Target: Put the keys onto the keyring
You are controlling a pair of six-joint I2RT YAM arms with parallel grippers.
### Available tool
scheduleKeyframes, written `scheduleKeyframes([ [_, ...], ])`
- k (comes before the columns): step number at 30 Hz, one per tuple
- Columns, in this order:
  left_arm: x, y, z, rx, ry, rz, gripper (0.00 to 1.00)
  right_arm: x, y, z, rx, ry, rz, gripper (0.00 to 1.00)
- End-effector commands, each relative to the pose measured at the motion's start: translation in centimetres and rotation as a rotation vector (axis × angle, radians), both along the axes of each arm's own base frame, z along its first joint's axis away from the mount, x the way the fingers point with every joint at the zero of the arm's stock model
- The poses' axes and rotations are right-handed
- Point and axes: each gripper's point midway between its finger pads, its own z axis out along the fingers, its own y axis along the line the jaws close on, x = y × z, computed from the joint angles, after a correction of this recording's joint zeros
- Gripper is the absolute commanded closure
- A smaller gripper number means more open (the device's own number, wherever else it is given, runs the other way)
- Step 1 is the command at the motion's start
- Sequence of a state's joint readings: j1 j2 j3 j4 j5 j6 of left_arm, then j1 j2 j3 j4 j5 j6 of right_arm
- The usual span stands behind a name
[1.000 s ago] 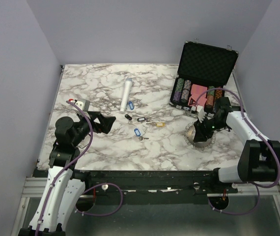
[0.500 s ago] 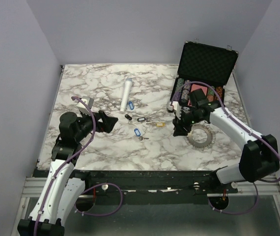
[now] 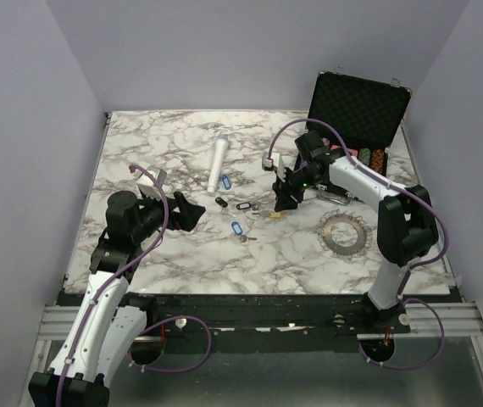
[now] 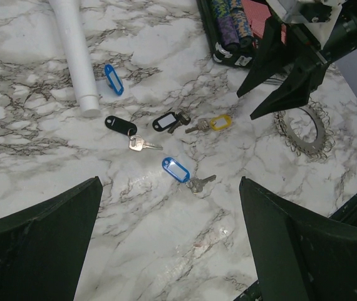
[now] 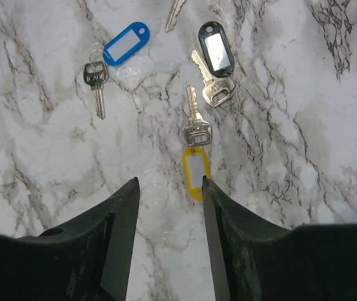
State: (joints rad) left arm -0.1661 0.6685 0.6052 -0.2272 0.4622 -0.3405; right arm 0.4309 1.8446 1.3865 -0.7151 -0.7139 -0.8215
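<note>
Right wrist view looks straight down on the yellow-tagged key (image 5: 196, 133), flat on the marble table (image 5: 41, 157), tag toward the camera and blade pointing away. A black-tagged key (image 5: 216, 63) lies just beside its blade, and a blue-tagged key (image 5: 121, 50) sits a little apart. All are judged light, stiff and thin. Bare metal lying flat on polished stone would likely skid out of a pinch, and the small loop joining tag to key lets the two parts flop. The plastic tag looks the better hold — thicker, less slick, and narrow enough to be taken across its width.

The keyring (image 3: 346, 231) rests flat on the table well apart from the keys, on the robot's right, with nothing touching it; it looks rigid and toothed at the rim.

The right gripper (image 5: 169, 188) hovers over the yellow tag with its jaws parted and empty — the tag sits nearer one finger than centred. The left gripper (image 4: 169, 188) is spread wide and holds nothing. A white cylinder (image 3: 218, 164) and an open chip case (image 3: 356, 106) lie beyond.
</note>
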Motion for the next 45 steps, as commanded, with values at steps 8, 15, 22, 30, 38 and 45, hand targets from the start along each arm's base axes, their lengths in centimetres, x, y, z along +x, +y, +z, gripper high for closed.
scheduleKeyframes([
  [8,-0.1,-0.1,2.3,0.005,-0.069,-0.014,0.01,1.0,0.2,-4.3,-0.024,-0.152,0.334,0.39],
  [15,-0.3,-0.2,2.5,-0.002,-0.073,-0.024,0.01,1.8,1.1,-5.5,-0.012,-0.135,0.311,0.46],
  [22,-0.3,-0.3,2.7,-0.006,-0.077,-0.031,0.01,0.9,2.1,-5.7,0.009,-0.108,0.323,0.52],
  [30,-0.4,-0.3,2.7,-0.006,-0.077,-0.033,0.01,1.1,2.4,-6.3,-0.003,-0.085,0.305,0.59],
  [38,-0.4,-0.3,2.7,-0.008,-0.076,-0.032,0.01,1.0,2.8,-6.1,0.006,-0.074,0.298,0.69],
  [45,-0.4,-0.3,2.7,-0.007,-0.079,-0.034,0.01,0.7,2.9,-6.7,-0.001,-0.055,0.3,0.77],
])
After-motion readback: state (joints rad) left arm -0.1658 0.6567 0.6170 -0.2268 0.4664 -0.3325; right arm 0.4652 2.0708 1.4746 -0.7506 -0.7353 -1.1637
